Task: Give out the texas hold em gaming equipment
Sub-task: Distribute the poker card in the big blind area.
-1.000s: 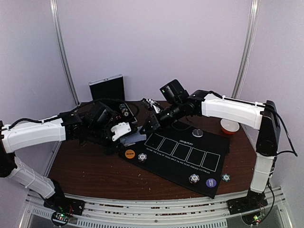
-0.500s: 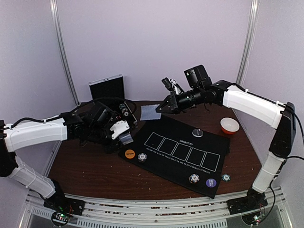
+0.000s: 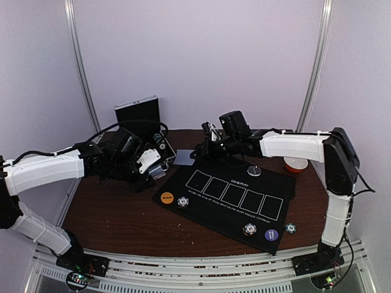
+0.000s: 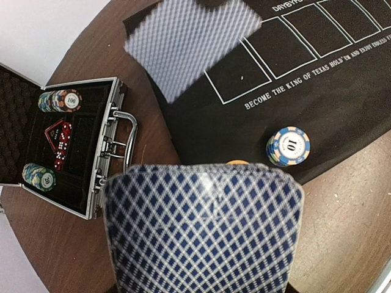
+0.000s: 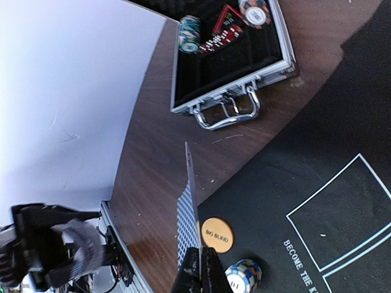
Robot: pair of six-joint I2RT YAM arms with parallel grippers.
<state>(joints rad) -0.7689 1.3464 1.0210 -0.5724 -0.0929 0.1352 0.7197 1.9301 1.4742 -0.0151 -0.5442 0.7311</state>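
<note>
Left arm reaches in from the left, low over the table, its wrist short of the mat's (image 3: 278, 183) left corner. Left gripper (image 3: 154, 166) is grasping the deck (image 4: 201, 226), backs toward the wrist camera, blue-and-white diamond pattern. Its fingers are hidden behind the deck in the wrist view.

Right arm stretches flat across the mat's far edge, forearm level, wrist over the far-left corner. Right gripper (image 5: 198, 276) is clenched on the right edge of one card (image 5: 191, 213). The card is held above the table, just off the mat's far-left corner. It is blurred in the left wrist view and almost edge-on in the right wrist view, so no face is readable.

The open case (image 4: 73, 146) sits left of the mat with chip stacks and red dice inside. One stack reads "100" and the other stack's number is too small to read.

The orange button (image 5: 217, 234) on the mat's left corner reads "BIG BLIND". The chip (image 4: 288, 146) stack just beside it reads "10".

Mat print: "DAYBYP…", cut off at the frame edge, and "BECOME THE KING OF TEXAS HOLD'EM AND ENJOY ENDLESS…", the rest out of frame.

Near the mat's near-right corner are a second chip (image 3: 248, 229) and a purple button (image 3: 271, 234), both on the mat. A third chip (image 3: 291, 228) lies just off it. Their lettering is too small to read. A silver button (image 3: 254, 171) sits on the far edge. The bowl (image 3: 295, 163) is beyond the mat's right-far corner, partly hidden by the right arm.
</note>
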